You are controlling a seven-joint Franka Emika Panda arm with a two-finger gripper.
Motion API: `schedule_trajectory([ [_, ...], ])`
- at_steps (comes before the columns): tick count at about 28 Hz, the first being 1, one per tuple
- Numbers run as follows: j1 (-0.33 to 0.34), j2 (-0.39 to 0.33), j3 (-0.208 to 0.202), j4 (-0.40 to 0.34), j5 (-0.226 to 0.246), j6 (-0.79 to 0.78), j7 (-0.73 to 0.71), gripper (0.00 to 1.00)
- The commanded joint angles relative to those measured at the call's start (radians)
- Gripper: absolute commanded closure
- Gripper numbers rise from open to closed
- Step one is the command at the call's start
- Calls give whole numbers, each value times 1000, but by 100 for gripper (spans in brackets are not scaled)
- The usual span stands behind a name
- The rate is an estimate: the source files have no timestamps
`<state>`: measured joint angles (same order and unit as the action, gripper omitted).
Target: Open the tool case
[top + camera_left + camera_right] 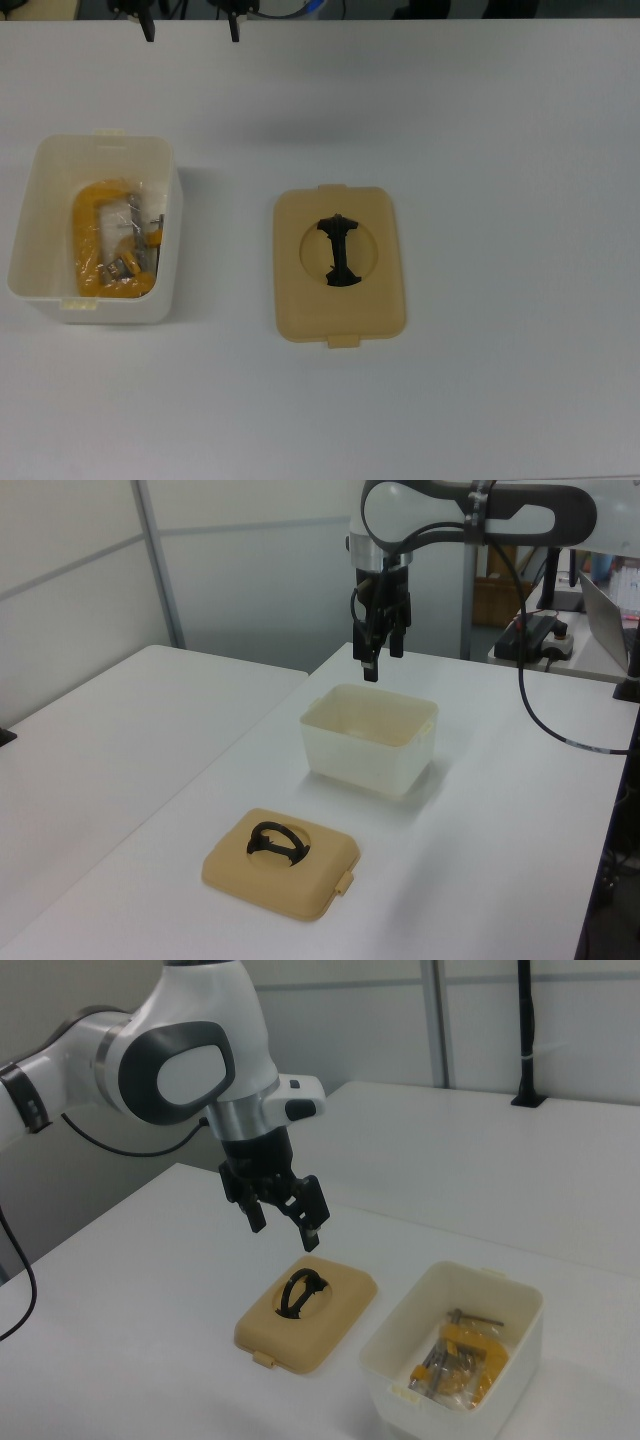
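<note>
Tool case (pixel 95 230): white box sits on the desk (pixel 500 120) at about 9 o'clock in the top view, with no lid on it. Its tan lid (pixel 340 263) lies flat on the desk well apart from it, near centre of the top view and slightly toward 5 o'clock, black handle (pixel 339 251) up in its round recess. Inside the box, a yellow clamp (pixel 105 250) in clear wrapping plus some small metal pieces I cannot identify. Gripper (pixel 285 1218) hangs in the air with its fingers spread and nothing between them; in the top view only the two fingertips show, at the 11 o'clock edge beyond the box. In the left view it is above and behind the box's far rim, touching nothing. Judgement: opening looks complete, since box and lid are separate and both rest stably; the step in hand would be clearing the arm away. To do it well, I would take the gripper straight up or back toward 12 o'clock, away from the box, not across it, so a finger cannot catch the thin rim and drag the light box along the desk. Fingers are best left spread, as there is nothing to hold. No need to pass over the lid; a knock there would slide it. The cable (pixel 545 715) trailing from the arm in the left view hangs well clear of both parts, so no snag risk is apparent.
</note>
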<state>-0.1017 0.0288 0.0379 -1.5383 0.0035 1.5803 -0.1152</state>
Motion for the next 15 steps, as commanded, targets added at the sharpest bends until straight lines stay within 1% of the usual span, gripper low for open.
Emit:
schedule_trajectory([
  [1, 2, -4, -10, 27, -10, -3, -27, 0],
  [15, -16, -3, -10, 27, -11, -2, -27, 0],
])
